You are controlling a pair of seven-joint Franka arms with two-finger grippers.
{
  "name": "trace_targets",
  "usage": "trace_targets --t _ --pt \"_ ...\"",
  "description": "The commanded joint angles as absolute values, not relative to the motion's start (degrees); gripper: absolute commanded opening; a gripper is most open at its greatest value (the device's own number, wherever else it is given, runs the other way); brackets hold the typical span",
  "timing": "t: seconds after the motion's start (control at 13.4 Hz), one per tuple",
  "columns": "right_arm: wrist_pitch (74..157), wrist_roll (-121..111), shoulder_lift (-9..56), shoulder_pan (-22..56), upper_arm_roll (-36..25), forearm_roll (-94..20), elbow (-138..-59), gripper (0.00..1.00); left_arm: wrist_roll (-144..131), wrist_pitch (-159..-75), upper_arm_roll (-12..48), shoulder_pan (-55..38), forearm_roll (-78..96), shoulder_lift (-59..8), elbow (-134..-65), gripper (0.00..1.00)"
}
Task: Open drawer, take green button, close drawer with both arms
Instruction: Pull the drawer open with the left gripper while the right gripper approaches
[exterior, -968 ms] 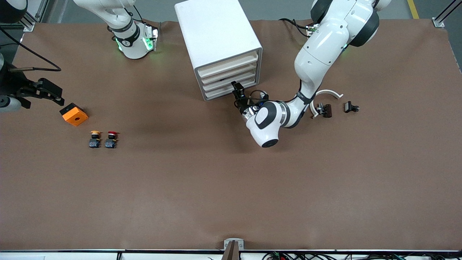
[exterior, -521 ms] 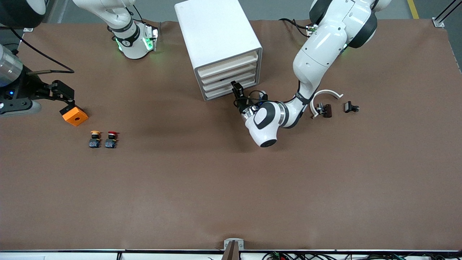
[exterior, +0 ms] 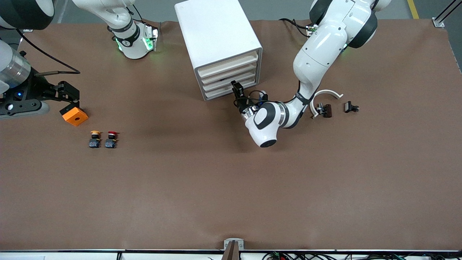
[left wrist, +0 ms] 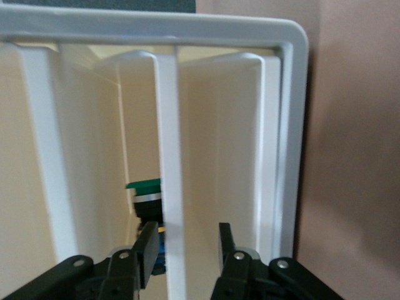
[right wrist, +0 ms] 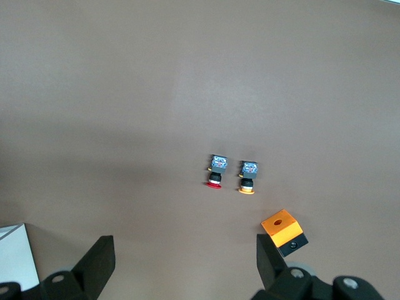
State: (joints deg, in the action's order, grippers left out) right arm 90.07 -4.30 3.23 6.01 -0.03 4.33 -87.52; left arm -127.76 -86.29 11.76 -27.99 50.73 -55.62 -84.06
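The white cabinet (exterior: 216, 32) stands at the table's back middle with four cream drawer fronts. My left gripper (exterior: 236, 87) is at the drawer (exterior: 218, 86), third from the top. In the left wrist view the left gripper (left wrist: 185, 247) is open, its fingers straddling the drawer's white front lip (left wrist: 172, 125); one finger lies close against the lip and the other stands apart from it. Past the lip, inside, I see the button (left wrist: 144, 185) with its green cap. My right gripper (exterior: 68, 95) hovers wide open and holds nothing, over the table beside an orange block (exterior: 74, 116).
A yellow-capped button (exterior: 95, 139) and a red-capped button (exterior: 111, 139) stand side by side, nearer the front camera than the orange block (right wrist: 283, 231). Toward the left arm's end lie a white curved piece (exterior: 326, 94) and two black clips (exterior: 323, 110), (exterior: 351, 107).
The right arm has come in from the table's end, its gripper now close to the orange block. The left gripper's fingers have narrowed a little around the drawer's lip.
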Motion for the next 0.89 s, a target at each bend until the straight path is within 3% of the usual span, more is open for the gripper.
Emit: trace_targets --t 0.0,0.3,0.37,0.6,0.74,0.82 --pt "89.65 -4.48 3.69 6.42 -0.44 3.52 -86.31 1.0 -129.9 -83.59 11.69 -27.95 51.5 -55.28 -82.27 0.46" --pt "89.65 -4.13 3.78 6.42 -0.44 3.43 -86.4 1.0 -129.73 -83.58 11.6 -29.96 51.42 -55.81 -82.35 0.45" --pt "89.56 -4.13 3.78 6.5 -0.44 3.43 -86.4 1.0 -129.38 -83.58 11.6 -30.23 51.24 -55.9 -82.44 0.35" --pt "89.21 -3.52 3.87 7.12 -0.44 1.42 -86.75 1.0 -129.29 -83.58 11.6 -31.2 51.5 -56.43 -82.53 0.32" --pt "89.12 -1.42 4.13 7.21 -0.44 -0.26 -86.92 1.0 -129.37 -83.58 11.6 -31.2 51.42 -56.51 -82.53 0.21" --pt "89.12 0.07 4.22 7.47 -0.44 -0.79 -87.01 1.0 -129.46 -83.58 11.6 -31.2 51.33 -56.6 -82.53 0.08"
